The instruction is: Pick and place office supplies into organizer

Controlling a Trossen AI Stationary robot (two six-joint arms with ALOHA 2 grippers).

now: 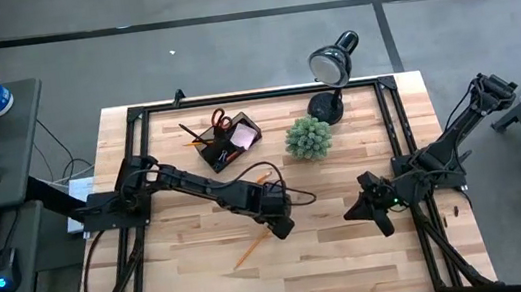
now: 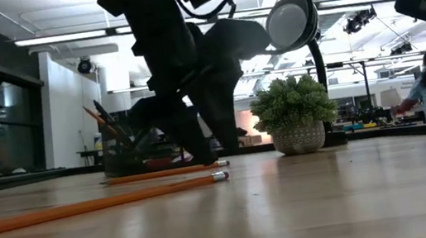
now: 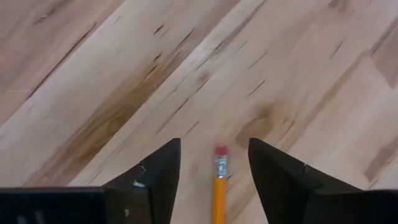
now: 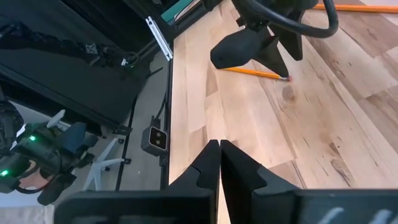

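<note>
An orange pencil [image 1: 248, 252] lies flat on the wooden table near its middle. My left gripper [image 3: 214, 146] points steeply down over the pencil's pink eraser end [image 3: 220, 151]. Its open fingers stand on either side of that end, with a gap on both sides. The right wrist view shows the same gripper [image 4: 268, 53] just above the pencil [image 4: 252, 72]. A second pencil [image 1: 263, 178] lies farther back, beside the left arm. The dark organizer [image 1: 230, 141] at the back holds orange-handled scissors [image 1: 220, 122] and a pink pad [image 1: 244, 136]. My right gripper [image 4: 219, 149] hangs shut at the right, away from everything.
A green spiky plant [image 1: 308, 138] in a pale pot stands right of the organizer, and a black desk lamp [image 1: 332, 64] stands behind it. A black frame [image 1: 136, 117] runs around the table's edges. Bare wood lies between the two grippers and toward the near edge.
</note>
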